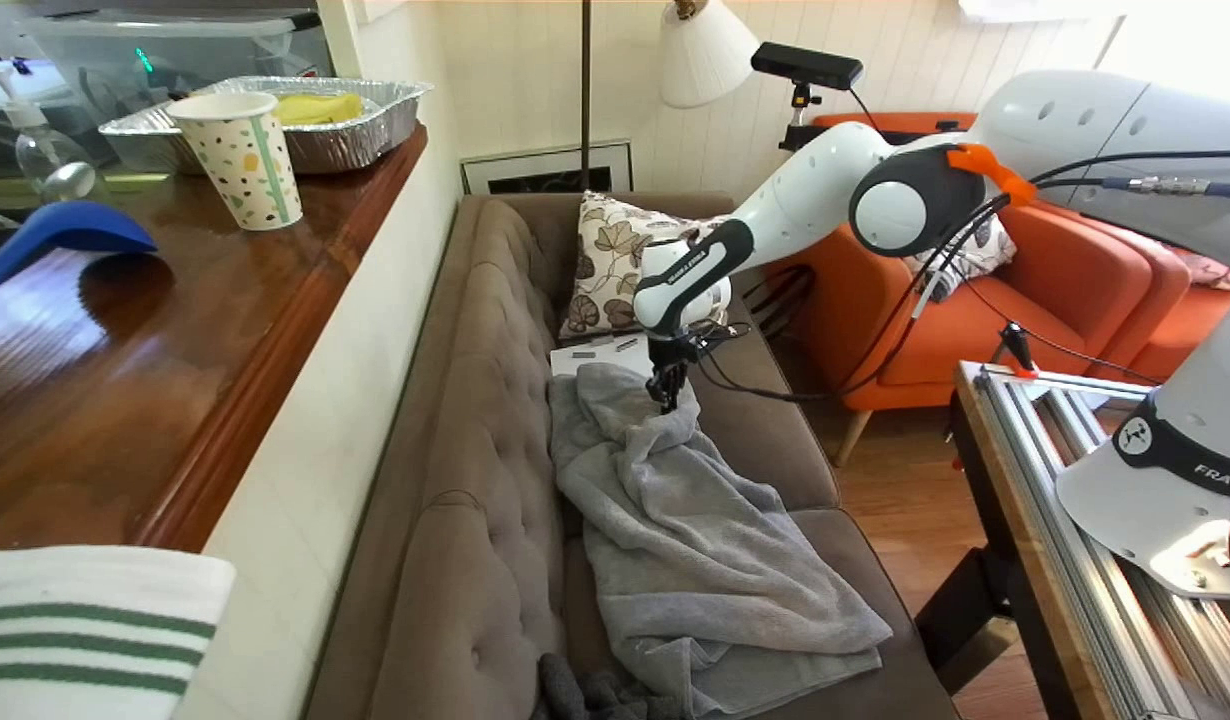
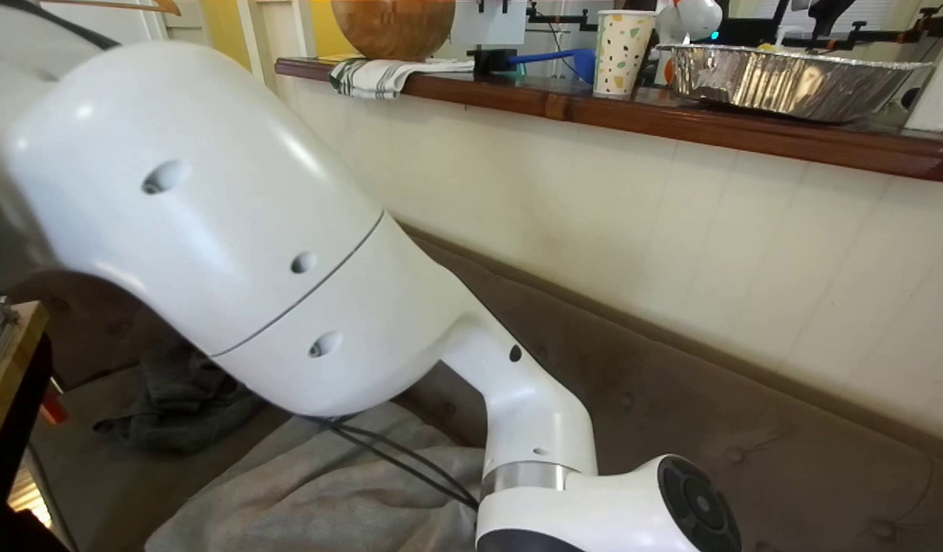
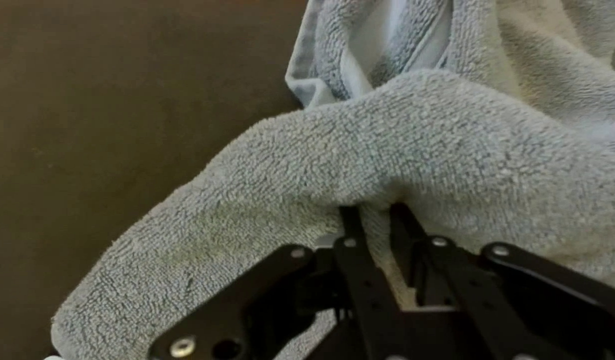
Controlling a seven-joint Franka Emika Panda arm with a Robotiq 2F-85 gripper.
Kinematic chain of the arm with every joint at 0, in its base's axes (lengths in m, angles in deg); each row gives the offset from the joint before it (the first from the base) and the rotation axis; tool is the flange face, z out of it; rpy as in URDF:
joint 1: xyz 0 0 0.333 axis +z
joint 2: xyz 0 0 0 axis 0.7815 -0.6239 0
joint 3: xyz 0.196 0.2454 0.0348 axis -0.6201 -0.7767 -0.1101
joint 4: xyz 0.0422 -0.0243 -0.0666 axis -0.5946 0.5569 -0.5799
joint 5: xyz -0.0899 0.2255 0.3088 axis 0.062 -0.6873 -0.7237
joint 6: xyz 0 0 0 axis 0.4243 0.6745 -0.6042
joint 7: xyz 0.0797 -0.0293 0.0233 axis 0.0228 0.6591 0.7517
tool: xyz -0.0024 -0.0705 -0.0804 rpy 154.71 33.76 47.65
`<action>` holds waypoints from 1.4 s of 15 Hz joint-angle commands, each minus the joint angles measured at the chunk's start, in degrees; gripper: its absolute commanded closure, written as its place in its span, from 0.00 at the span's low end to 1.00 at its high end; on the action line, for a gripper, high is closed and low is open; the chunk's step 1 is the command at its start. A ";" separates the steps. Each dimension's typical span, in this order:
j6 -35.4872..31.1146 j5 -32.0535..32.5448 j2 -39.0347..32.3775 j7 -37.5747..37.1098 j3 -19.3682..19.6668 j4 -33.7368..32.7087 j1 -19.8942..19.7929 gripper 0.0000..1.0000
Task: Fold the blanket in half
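Blanket of light-grey fabric point(image 1: 715, 540), likely limp, is best held at far end, apparently clamped there by black two-fingered gripper point(image 3: 374, 207).

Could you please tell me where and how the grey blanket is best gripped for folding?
Probably by the raised fold of the blanket, at its end nearer the patterned pillow. Come from above: the blanket lies on the sofa, and in the wrist view this fold stands up as a rounded ridge that the gripper could pinch across.

The bent arm point(image 1: 815, 195) points its slightly parted jaws downward.
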 commanded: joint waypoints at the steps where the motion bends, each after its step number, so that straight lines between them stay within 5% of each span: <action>1: 2.68 -1.92 0.00 -1.47 -0.50 0.09 -0.57 1.00; 5: 6.66 -5.47 0.14 -0.63 -3.78 -2.96 -1.62 0.99; 10: 21.89 -6.75 1.08 5.90 -8.02 -9.58 -1.17 0.99; 16: 30.28 -4.13 6.54 16.08 -9.82 -0.80 0.16 0.99; 21: 31.10 -3.35 13.73 24.48 -10.51 12.79 2.80 0.99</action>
